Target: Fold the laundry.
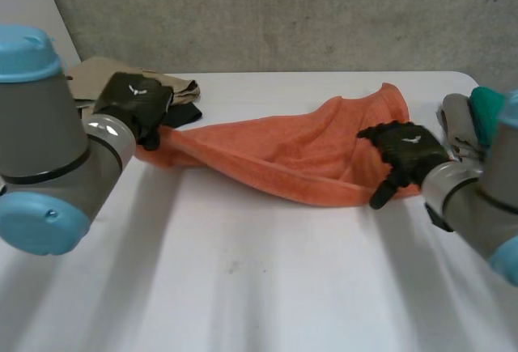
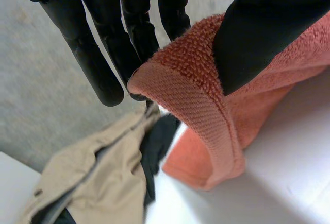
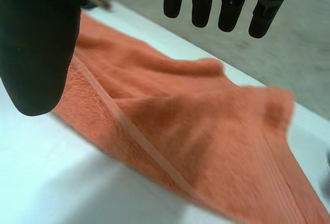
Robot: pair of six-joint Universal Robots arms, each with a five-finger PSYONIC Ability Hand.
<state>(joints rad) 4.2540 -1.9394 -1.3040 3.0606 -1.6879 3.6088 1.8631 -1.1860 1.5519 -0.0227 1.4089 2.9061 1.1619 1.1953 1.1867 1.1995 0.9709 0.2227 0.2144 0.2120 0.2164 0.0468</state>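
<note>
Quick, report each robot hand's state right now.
Left robot hand: closed, pinching a hemmed edge of the orange towel.
Right robot hand: open, over the towel, holding nothing.

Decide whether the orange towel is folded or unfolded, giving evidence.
Unfolded: the orange towel lies rumpled and stretched across the table, one end pinched in the left hand.

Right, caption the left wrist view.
Left hand pinches orange terry towel by its hemmed corner, beside crumpled beige garment.

I can read no words or numbers. A small white emblem marks the back of my left hand, another my right hand.
</note>
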